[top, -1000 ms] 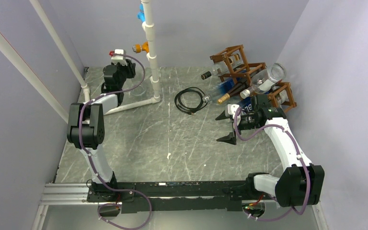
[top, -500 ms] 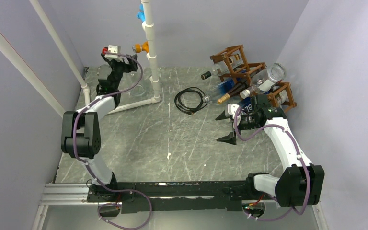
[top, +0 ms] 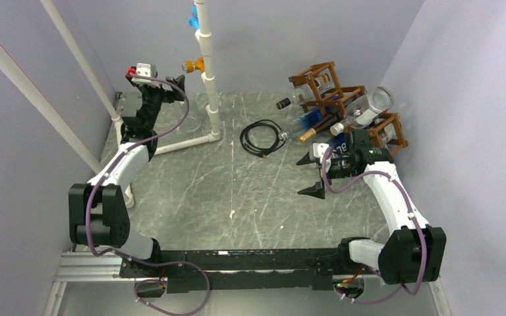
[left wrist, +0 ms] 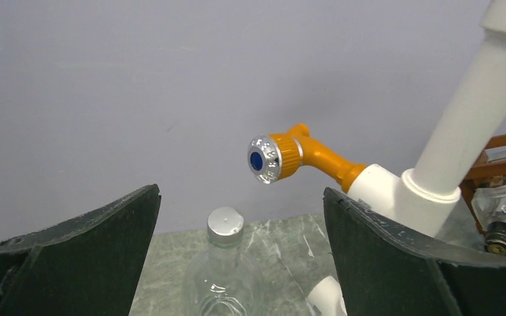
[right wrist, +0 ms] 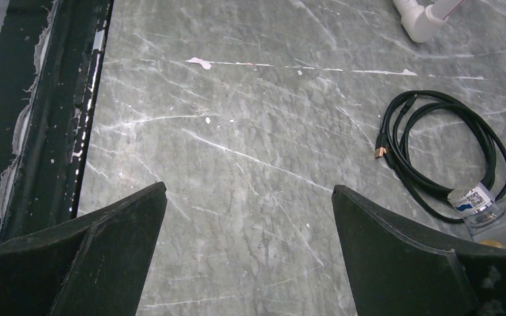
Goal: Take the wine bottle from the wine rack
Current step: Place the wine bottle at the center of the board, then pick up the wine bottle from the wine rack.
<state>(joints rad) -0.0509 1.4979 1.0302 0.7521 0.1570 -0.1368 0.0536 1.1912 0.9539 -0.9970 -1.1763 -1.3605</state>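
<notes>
Since a second ago your left arm has lifted and folded back from the far left corner, and the left end effector has gone from nearly closed to spread wide, holding nothing. The wine bottle stands upright on the table below and between those fingers, touching neither; it is clear glass with a silver cap, off the rack and just beside the white pipe with its orange valve. The wine rack sits at the far right of the table, reddish-brown, its diamond-set cells holding other bottles, one dark brown with a gold cap. Your right end effector hangs fully open and empty just in front of the rack, near a coiled black cable.
</notes>
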